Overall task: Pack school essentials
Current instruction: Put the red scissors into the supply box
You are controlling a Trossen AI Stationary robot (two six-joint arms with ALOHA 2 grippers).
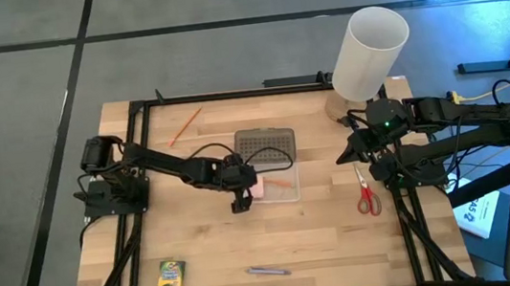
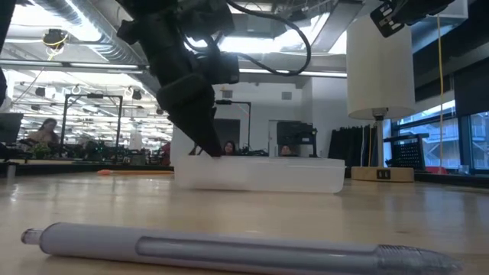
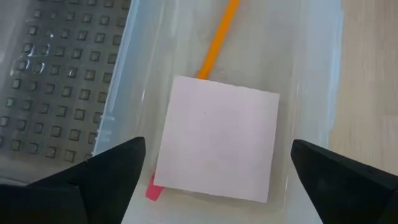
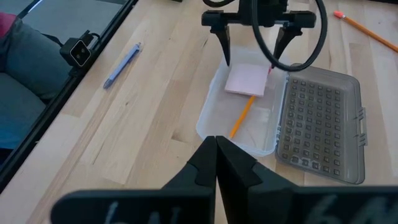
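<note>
A pink square pad of sticky notes lies in the clear case [image 1: 277, 187], covering part of an orange pencil [image 3: 219, 38] that also lies in the case. My left gripper [image 3: 218, 149] hangs open just above the pad. Its fingers stand on either side of the pad and touch nothing. A second orange pencil [image 1: 186, 127] lies on the table at the far left. Red-handled scissors [image 1: 367, 194] lie at the right. The crayon box [image 1: 170, 280] and the purple pen [image 1: 268, 271] lie near the front edge. My right gripper [image 4: 216, 146] is shut and raised at the right.
The case's grey dimpled lid [image 1: 265, 146] lies open on the case's far side. A tall white cylinder [image 1: 370, 51] stands at the far right corner. A black frame [image 1: 141, 156] runs along the table's edges. Bare wood lies between the case and the front edge.
</note>
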